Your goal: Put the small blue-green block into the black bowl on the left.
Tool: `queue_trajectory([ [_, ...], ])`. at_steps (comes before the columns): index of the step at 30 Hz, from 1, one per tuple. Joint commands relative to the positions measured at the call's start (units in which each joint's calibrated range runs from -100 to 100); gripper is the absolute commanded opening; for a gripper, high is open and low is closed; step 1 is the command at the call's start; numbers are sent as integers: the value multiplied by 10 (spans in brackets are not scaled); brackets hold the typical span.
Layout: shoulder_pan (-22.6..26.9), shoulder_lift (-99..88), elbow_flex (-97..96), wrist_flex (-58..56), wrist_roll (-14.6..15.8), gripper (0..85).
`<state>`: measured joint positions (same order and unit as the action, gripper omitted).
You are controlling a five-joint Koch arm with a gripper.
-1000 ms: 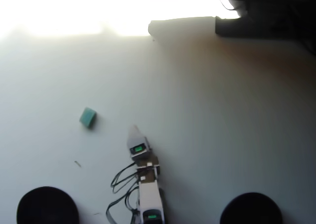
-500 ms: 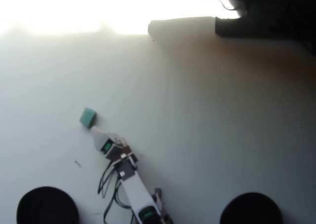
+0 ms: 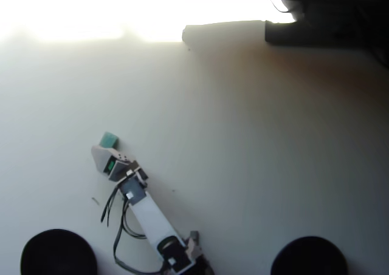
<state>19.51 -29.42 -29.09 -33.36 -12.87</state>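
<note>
Nearest you, along the bottom edge of the overhead view, two black bowls sat well apart on the white table (image 3: 255, 166): the left bowl (image 3: 58, 252) and the right bowl (image 3: 309, 256), both cut off by the frame so that only their upper parts showed. Between them, closer to the left bowl, your arm (image 3: 151, 217) rose from its base at the bottom edge, with dark cables looping off its left side. It reached away from you and slanted to the left, ending in the gripper (image 3: 104, 156). You could not tell from above how far its fingers were parted, since the gripper's pale body covered them, nor whether they had hold of anything. The small blue-green block (image 3: 109, 140) lay on the table right at the gripper's far tip, touching or nearly so; a green patch also showed on the gripper body itself. Nothing lay on the table between the block and the left bowl. Farther off, the table washed out into glare at the far left, and dark, indistinct equipment (image 3: 316, 20) filled the far right corner.
</note>
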Motion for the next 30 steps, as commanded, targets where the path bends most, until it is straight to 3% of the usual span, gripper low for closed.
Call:
queue_trajectory([
  [1, 1, 7, 38, -7, 0, 436],
  [17, 9, 191, 181, -17, -4, 434],
  [30, -6, 218, 137, -13, -28, 419],
])
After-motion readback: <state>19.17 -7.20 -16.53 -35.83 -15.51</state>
